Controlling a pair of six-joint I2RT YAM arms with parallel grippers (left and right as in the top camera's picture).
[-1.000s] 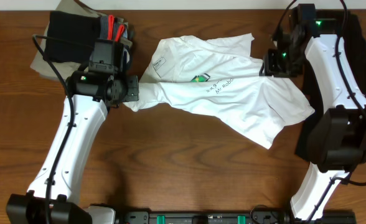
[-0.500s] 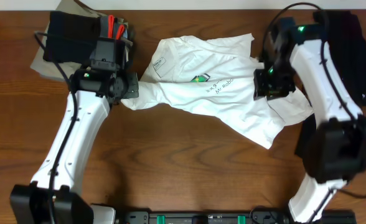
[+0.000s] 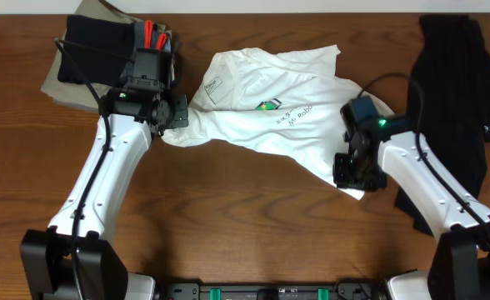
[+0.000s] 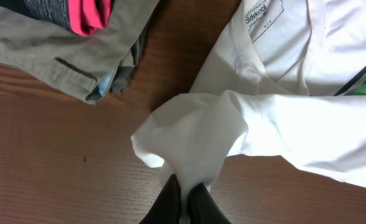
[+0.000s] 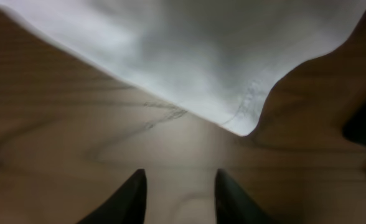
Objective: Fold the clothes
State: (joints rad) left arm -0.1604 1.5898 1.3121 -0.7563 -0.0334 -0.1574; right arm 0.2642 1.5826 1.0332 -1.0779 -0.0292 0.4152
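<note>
A white T-shirt (image 3: 278, 125) with a small green print and "Mr Robot" lettering lies crumpled across the middle of the wooden table. My left gripper (image 3: 177, 125) is shut on its left sleeve, shown bunched in the left wrist view (image 4: 195, 134) between my fingers (image 4: 184, 186). My right gripper (image 3: 355, 177) is open and empty, low over the shirt's lower right corner. In the right wrist view that corner (image 5: 245, 121) hangs just beyond my open fingers (image 5: 180, 180), apart from them.
A stack of folded clothes (image 3: 103, 50), with grey, black and red pieces, sits at the back left and shows in the left wrist view (image 4: 65, 37). A black garment (image 3: 457, 92) lies along the right edge.
My right arm has swung from the shirt's upper right side down and forward to its lower right corner. My left gripper has kept its hold on the sleeve, almost still.
</note>
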